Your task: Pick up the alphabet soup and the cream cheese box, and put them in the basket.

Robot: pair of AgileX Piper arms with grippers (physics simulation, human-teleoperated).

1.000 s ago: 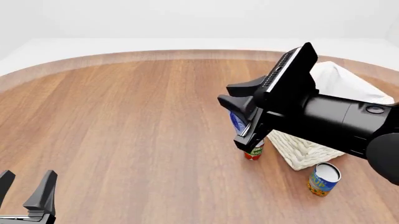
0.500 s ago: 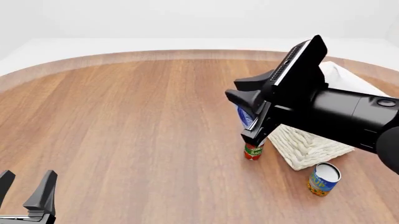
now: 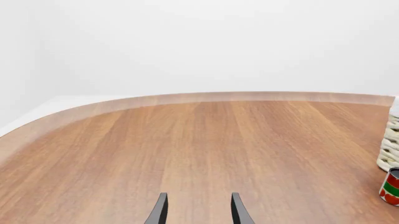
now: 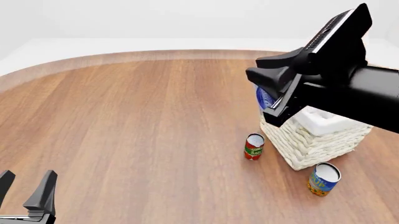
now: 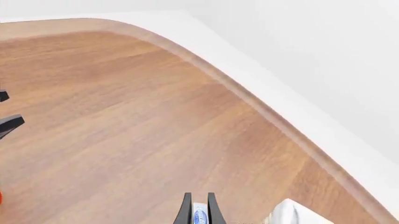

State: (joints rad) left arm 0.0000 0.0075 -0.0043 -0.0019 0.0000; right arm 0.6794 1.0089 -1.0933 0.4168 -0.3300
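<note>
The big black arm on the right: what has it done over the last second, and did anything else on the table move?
The right gripper, shut on the cream cheese box, rose and swung rightward, from beside the red-and-green can to just short of the basket. The can, the alphabet soup and the open left gripper stayed put.

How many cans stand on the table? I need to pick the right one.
2. A red-and-green labelled can stands left of the cream wicker basket; a blue-and-yellow labelled can stands nearer the camera, beside the basket's near corner. None seems hidden.
</note>
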